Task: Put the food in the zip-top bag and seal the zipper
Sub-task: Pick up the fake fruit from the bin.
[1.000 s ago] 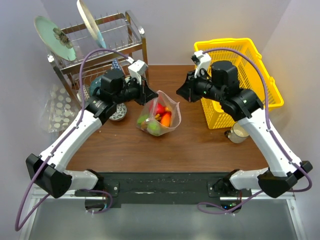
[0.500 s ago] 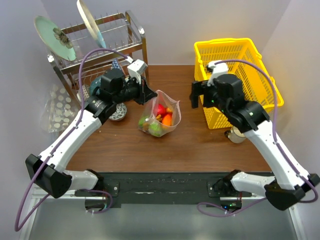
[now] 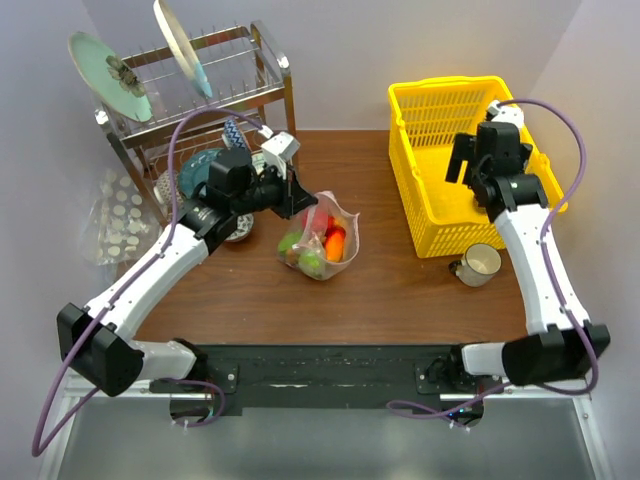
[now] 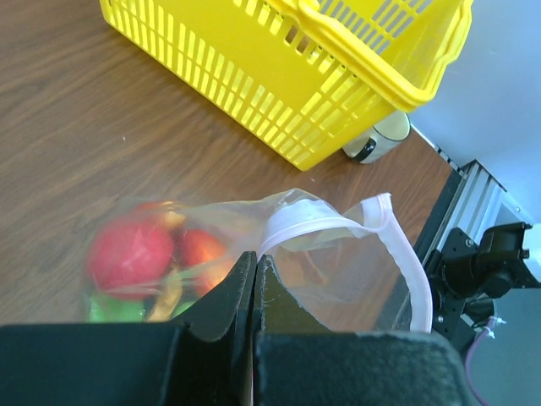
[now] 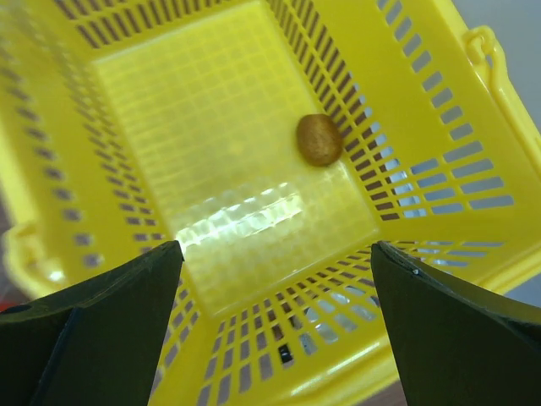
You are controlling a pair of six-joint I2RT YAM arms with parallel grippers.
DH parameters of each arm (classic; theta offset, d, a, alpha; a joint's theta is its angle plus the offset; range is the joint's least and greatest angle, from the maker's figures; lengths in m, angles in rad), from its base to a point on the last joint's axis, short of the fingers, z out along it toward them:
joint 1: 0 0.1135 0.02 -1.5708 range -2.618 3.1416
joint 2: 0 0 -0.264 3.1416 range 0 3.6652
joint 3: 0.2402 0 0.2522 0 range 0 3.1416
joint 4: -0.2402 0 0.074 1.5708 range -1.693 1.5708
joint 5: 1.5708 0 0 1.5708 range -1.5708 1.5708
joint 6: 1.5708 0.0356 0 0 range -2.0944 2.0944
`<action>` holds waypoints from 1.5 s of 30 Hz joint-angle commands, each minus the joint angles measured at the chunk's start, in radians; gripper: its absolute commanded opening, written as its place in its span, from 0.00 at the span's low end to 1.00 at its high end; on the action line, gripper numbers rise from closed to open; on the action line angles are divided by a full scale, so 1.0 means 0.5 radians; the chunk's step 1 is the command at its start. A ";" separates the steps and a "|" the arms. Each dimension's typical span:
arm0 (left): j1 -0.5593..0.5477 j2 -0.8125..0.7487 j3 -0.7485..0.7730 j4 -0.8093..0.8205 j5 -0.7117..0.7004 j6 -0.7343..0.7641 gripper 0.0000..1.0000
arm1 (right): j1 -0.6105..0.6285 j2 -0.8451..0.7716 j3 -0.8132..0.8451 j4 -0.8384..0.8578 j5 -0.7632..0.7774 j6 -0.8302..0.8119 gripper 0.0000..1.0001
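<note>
The wide-open right gripper is being swung to two o'clock over an unbagged tan oval food, the crinkly clear bag being pinched by the left gripper.

Table: brown wood grain.
- Basket, yellow, stands at the far right.
- Mug is just in front of the basket's near wall, upright.
- Bag, clear and holding food, rests left of the basket and apart from it.
- Bowl, small, is left of the basket and the bag.
- Rack, wire, is well left of the basket at the far edge.
</note>
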 commanded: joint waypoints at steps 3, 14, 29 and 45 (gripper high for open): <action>-0.007 -0.101 -0.217 0.308 0.113 -0.108 0.00 | -0.214 0.275 0.014 0.145 0.010 -0.073 0.97; -0.007 -0.119 -0.352 0.529 0.144 -0.194 0.00 | -0.353 0.812 -0.017 0.421 -0.052 -0.220 0.99; -0.007 0.068 -0.398 0.621 0.144 -0.108 0.00 | -0.353 1.386 0.072 0.756 0.332 -0.506 0.99; -0.007 0.114 -0.456 0.732 0.089 -0.053 0.00 | -0.484 1.718 0.198 0.802 0.209 -0.356 0.88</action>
